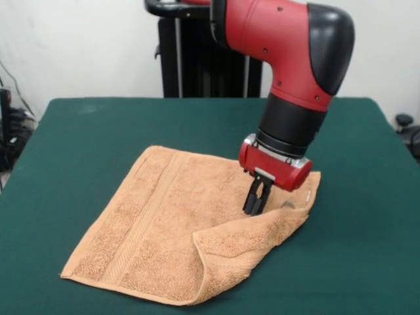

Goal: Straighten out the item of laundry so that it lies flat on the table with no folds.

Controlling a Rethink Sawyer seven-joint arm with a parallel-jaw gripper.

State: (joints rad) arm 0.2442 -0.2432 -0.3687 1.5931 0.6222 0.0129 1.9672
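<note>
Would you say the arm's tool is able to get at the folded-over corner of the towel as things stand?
Probably yes: the tool already sits at the towel, at the edge of the folded-over flap, and nothing else lies on the table nearby.

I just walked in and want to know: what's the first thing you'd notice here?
The big red and black robot arm coming down from the top right, its black gripper shut on the orange-tan terry-cloth towel. The towel lies mid-table on the dark green felt table, with its near right corner folded over onto itself.
</note>
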